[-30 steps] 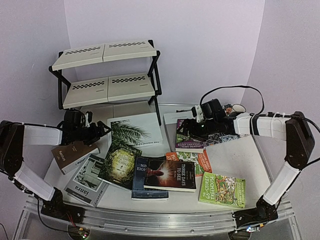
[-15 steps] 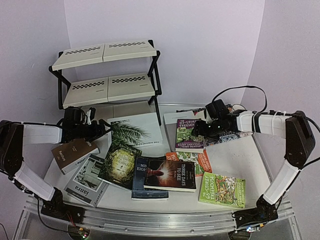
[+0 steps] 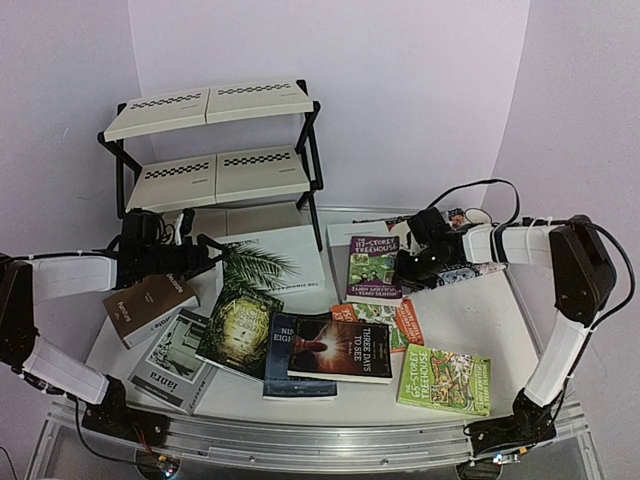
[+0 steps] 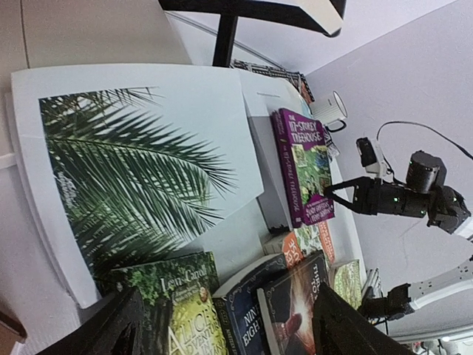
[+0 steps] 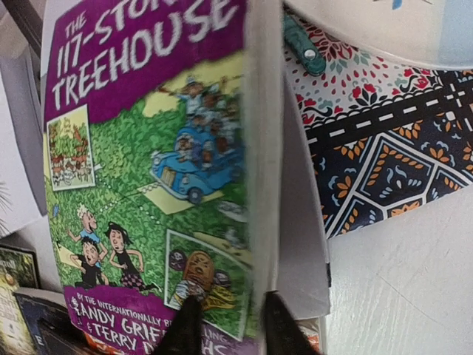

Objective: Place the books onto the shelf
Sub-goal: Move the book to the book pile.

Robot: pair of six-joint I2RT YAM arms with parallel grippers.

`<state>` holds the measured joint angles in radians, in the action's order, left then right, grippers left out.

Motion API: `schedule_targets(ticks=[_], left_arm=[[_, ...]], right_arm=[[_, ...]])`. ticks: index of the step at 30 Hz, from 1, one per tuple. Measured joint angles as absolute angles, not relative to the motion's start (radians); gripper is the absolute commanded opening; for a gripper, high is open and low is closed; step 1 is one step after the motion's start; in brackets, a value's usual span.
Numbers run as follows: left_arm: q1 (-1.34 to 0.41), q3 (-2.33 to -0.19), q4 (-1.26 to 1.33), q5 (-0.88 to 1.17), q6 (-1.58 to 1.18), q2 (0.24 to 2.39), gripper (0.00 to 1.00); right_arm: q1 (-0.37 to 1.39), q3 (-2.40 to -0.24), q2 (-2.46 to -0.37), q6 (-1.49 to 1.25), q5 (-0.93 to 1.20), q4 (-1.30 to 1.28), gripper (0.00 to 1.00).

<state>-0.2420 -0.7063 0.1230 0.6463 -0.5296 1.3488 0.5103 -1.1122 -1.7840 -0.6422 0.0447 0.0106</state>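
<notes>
The shelf [image 3: 212, 140], black-framed with cream tiers, stands at the back left. Several books lie spread over the table. My right gripper [image 3: 405, 268] [image 5: 230, 329] is shut on the right edge of the purple Treehouse book [image 3: 374, 266] [image 5: 148, 170], one finger on its cover, the other under it. That edge is raised off the white book [image 5: 299, 244] beneath. My left gripper [image 3: 200, 258] [image 4: 229, 336] is open and holds nothing. It hovers at the left edge of the white palm-leaf book [image 3: 272, 258] [image 4: 140, 155], just above the brown book [image 3: 150, 305].
In front lie a grey book [image 3: 175, 362], a green Alice book [image 3: 238, 330], two dark novels [image 3: 335, 352], an orange book [image 3: 408, 322] and a green Treehouse book [image 3: 445, 378]. A patterned placemat [image 5: 384, 140] and a white mug [image 3: 478, 215] sit at the back right.
My right gripper has closed on the purple book's right edge and tipped that edge up. The left gripper has narrowed slightly and barely moved.
</notes>
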Motion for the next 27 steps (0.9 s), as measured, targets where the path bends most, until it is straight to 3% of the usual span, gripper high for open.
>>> schedule_targets(ticks=[10,21,25,27], left_arm=[[-0.463,-0.718,0.124,0.643,-0.582,1.349,0.81],[-0.636,-0.881,0.14,0.586,-0.609,1.568,0.83],[-0.687,-0.926,0.144,0.572,-0.63,1.652,0.83],[-0.709,-0.947,0.151,0.566,-0.643,1.685,0.82]], right_arm=[[0.505,-1.114,-1.762,-0.647,0.197,0.038,0.0],[0.506,-0.998,-1.606,-0.649,0.363,-0.008,0.02],[0.506,-0.976,-1.589,-0.648,0.379,-0.026,0.47],[0.506,-0.969,-1.588,-0.64,0.376,-0.035,0.59]])
